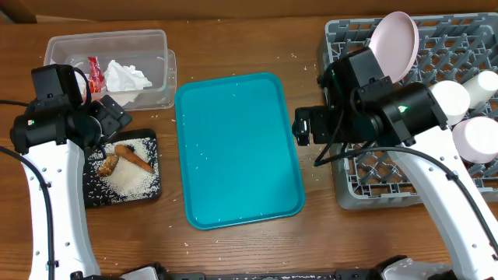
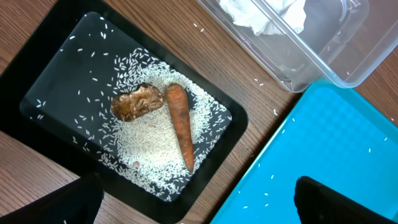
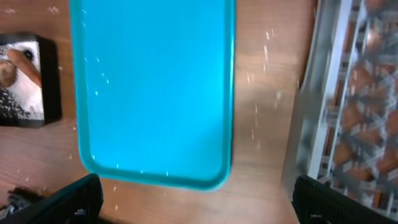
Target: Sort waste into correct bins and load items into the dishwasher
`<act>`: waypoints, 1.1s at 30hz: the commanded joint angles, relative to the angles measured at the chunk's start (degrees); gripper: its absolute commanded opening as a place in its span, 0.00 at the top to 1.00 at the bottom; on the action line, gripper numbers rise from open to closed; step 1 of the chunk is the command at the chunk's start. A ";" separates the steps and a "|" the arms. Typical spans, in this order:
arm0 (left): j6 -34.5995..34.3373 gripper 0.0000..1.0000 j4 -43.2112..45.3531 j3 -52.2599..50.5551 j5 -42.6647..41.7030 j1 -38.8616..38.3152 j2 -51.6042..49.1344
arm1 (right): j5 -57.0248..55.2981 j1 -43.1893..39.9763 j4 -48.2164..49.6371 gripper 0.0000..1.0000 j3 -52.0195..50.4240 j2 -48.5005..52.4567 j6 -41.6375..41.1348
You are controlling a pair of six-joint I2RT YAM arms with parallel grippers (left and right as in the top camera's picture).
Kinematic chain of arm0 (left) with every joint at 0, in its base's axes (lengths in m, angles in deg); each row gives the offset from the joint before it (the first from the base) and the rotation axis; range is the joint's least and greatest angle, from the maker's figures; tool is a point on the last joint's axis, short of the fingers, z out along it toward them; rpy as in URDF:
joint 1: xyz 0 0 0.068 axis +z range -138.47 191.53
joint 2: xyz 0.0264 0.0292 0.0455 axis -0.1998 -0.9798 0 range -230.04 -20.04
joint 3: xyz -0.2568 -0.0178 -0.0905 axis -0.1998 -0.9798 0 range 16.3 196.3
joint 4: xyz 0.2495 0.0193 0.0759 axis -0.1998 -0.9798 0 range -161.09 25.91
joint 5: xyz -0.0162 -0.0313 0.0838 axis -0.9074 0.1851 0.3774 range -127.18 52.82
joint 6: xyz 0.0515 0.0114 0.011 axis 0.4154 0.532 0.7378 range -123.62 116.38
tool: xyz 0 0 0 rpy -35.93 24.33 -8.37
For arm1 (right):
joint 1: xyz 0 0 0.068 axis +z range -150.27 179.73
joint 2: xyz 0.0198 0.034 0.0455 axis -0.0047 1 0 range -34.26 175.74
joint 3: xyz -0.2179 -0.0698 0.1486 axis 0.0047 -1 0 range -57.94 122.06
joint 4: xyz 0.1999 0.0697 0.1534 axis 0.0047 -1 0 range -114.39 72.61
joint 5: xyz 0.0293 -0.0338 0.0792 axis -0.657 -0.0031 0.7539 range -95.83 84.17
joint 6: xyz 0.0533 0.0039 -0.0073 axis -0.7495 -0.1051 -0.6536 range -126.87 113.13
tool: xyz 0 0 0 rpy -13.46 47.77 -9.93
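The black tray (image 2: 56, 68) holds loose rice (image 2: 152, 140), an orange carrot (image 2: 180, 124) and a brown food lump (image 2: 135, 102). The clear tub (image 1: 159, 47) holds a crumpled white napkin (image 1: 124, 78) and a red wrapper (image 1: 95, 74). A pink plate (image 1: 393, 45) stands upright in the grey dish rack (image 1: 366, 183), with a cup (image 1: 451, 101) and a bowl (image 1: 478, 138) beside it. My left gripper (image 1: 113, 117) hangs open over the black tray's far edge, holding nothing. My right gripper (image 1: 303, 128) hangs open between the teal tray and the rack, also with nothing in it.
The large teal tray (image 1: 237, 148) lies in the middle of the table with a few rice grains on it. Stray grains dot the wood (image 3: 264, 81) between the tray and the rack. The black tray (image 3: 50, 74) shows at the left of the right wrist view.
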 commanded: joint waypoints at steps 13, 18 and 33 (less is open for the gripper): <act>-0.13 0.00 0.22 0.42 0.74 0.20 -0.31 | 0.20 -4.57 13.27 0.00 -12.90 -19.98 9.35; -0.13 0.00 0.22 0.42 0.72 0.20 -0.31 | 6.08 -9.70 29.92 0.00 -33.81 -32.41 9.35; -0.13 0.00 0.22 0.42 0.72 0.20 -0.31 | 14.91 -20.31 67.10 0.00 -75.38 -59.54 9.14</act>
